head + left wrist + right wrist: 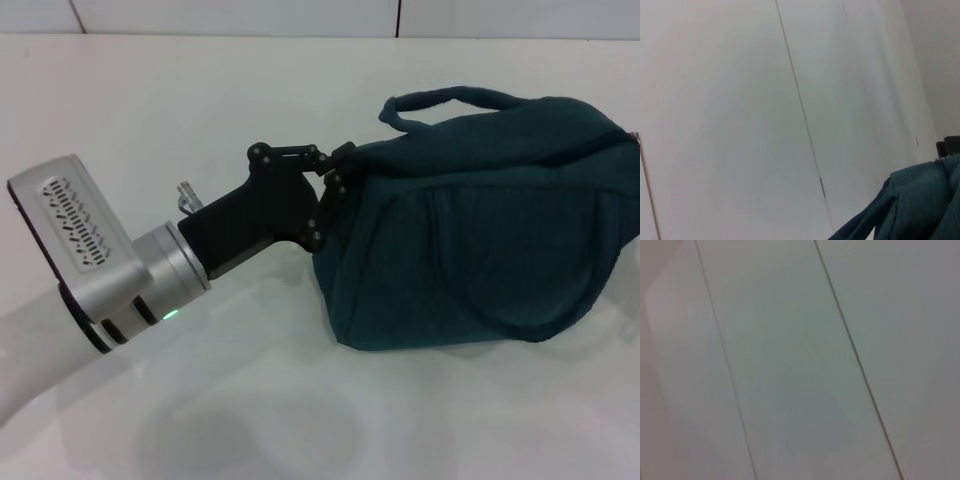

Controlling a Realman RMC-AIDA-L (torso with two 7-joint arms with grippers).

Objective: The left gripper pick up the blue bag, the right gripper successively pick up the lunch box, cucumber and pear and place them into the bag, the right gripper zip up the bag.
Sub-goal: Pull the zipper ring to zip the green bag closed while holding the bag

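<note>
- One left tool (pixel 335 185) is in the head view, and no other tool shows in any view.
- Its arm comes in from the left of the blue bag: a white arm, then a silver block with a slotted grille, a silver ringed wrist with a small green light, and a black flat body studded with screws.
- The left tool's fingers are closed together on the fabric at the left end of the bag, near its top edge; the fingertips (pixel 342 152) are half buried in the cloth.
- One blue bag (pixel 480 225) is held up above the white bench (pixel 200 110), with its long axis running left to right across the head view and its left end toward the tool.
- The bag is dark teal fabric, soft and rumpled, bulging to a rounded hump on top and sagging along the bottom.
- Two loop handles can be counted: one stands up in an arch above the bag's top left, the other hangs in a curve down the near side.
- In the left wrist view, a fold of the same teal cloth (pixel 920 200) fills one corner, with a strap running off it, against pale wall panels (pixel 740 100) split by thin dark seams.
- The right wrist view shows only pale panels (pixel 790 365) with two thin seams.
</note>
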